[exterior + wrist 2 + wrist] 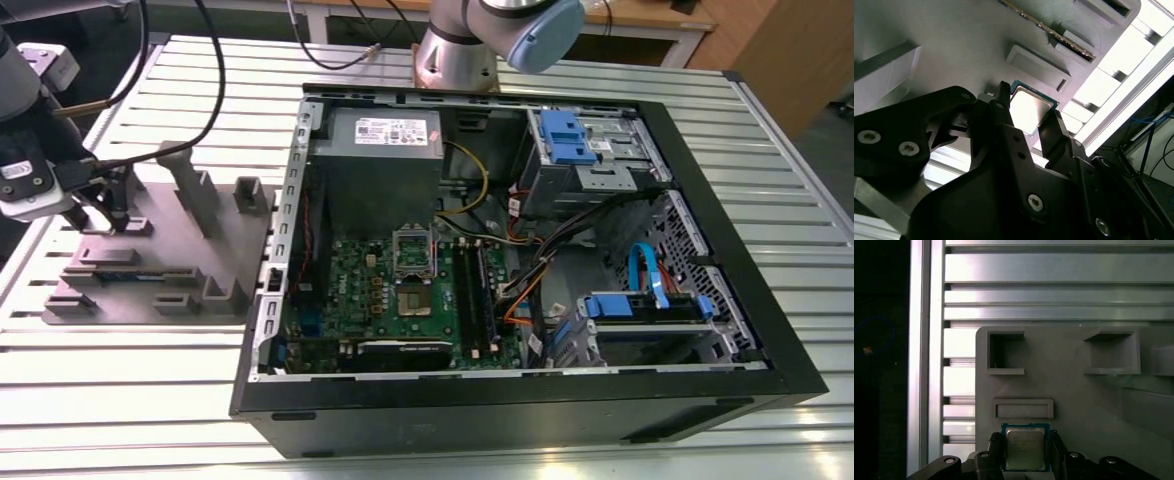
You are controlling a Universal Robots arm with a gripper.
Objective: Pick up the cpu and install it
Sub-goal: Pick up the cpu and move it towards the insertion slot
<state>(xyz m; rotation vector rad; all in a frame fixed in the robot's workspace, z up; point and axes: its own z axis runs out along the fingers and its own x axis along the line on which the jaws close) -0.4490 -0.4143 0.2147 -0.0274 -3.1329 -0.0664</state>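
At the exterior view's left the gripper [104, 222] straddles the cpu [1025, 448] above its grey fixture [174, 280], clenched on it.

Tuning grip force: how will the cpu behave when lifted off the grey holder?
The cpu is a thin flat plate with a metal top, so probably stiff and light. Its shiny top looks slippery. Held in the gripper above the grey holder, it shouldn't roll or tip.
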